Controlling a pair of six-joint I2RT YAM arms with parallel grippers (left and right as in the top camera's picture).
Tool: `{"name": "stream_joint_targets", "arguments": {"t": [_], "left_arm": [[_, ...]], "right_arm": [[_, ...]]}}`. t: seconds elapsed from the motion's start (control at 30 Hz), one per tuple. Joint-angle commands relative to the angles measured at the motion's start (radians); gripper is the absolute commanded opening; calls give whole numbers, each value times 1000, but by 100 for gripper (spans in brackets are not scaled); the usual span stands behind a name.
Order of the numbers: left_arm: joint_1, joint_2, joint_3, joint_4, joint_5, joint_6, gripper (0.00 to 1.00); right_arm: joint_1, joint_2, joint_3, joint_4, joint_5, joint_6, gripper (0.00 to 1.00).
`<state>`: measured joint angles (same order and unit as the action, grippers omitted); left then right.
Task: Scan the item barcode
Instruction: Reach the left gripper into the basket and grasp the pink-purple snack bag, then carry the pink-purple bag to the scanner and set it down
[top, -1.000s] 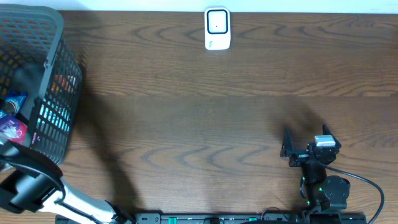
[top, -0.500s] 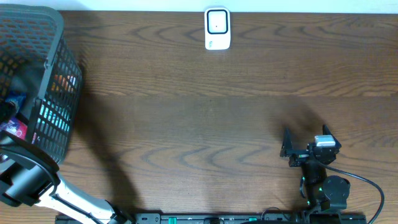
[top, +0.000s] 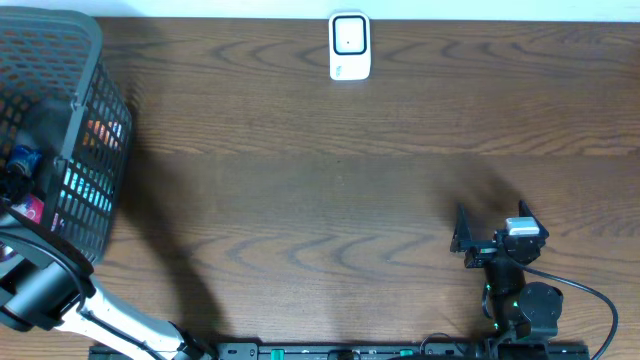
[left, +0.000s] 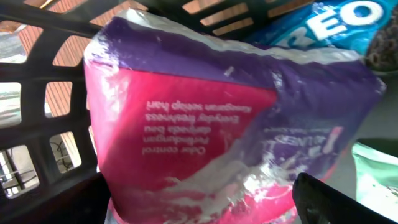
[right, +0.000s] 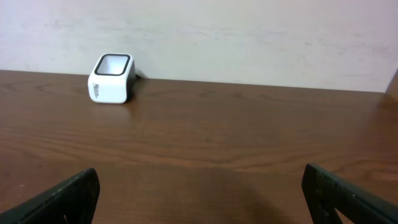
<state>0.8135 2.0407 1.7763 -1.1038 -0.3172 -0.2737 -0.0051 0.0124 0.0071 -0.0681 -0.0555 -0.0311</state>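
Left hand (left: 199, 208) inside the basket (top: 90, 120), spread wide and gripping nothing that can be seen. A pink-and-purple packet (left: 205, 124) lies straight ahead, between the 2 visible fingertips (left: 336, 199), with a biscuit pack (left: 323, 25) behind it. The packet fills much of the view, its long axis running left to right. Right hand (right: 208, 193) — wide open, empty — hangs well apart over the table (top: 300, 200), facing the scanner (top: 349, 46). The left arm is by far the nearer for the pick.
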Motion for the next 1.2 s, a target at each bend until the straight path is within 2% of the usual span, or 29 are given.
{"name": "stream_joint_targets", "arguments": {"t": [0.0,0.13,0.27,0.33,0.4,0.43,0.47,0.63,0.8,1.03,1.17], "left_arm": [[20,14,-9,4,-10,-9,93],[29,14,-22,14,-5,-9,93],[29,14,-56,45,24,-9,75],[29,14,-70,54,51,-9,58],[29,14,-72,56,76,-9,33],[29,14,-71,56,90,-9,11],[29,11,-71,55,96,-9,7],[26,-29,-44,28,163,-8,7],[26,-148,25,33,339,-9,7],[25,-438,68,237,662,-51,8],[5,-578,68,346,727,-101,7]], "right_arm": [[3,-4,-2,-3,-3,-8,99],[3,-4,-2,-3,-3,-8,99],[3,-4,-2,-3,-3,-8,99],[3,-4,-2,-3,-3,-8,99],[3,-4,-2,-3,-3,-8,99],[3,-4,-2,-3,-3,-8,99],[3,-4,-2,-3,-3,-8,99],[3,-4,-2,-3,-3,-8,100],[3,-4,-2,-3,-2,-8,99],[3,-4,-2,-3,-3,-8,99],[3,-4,-2,-3,-3,-8,99]]}}
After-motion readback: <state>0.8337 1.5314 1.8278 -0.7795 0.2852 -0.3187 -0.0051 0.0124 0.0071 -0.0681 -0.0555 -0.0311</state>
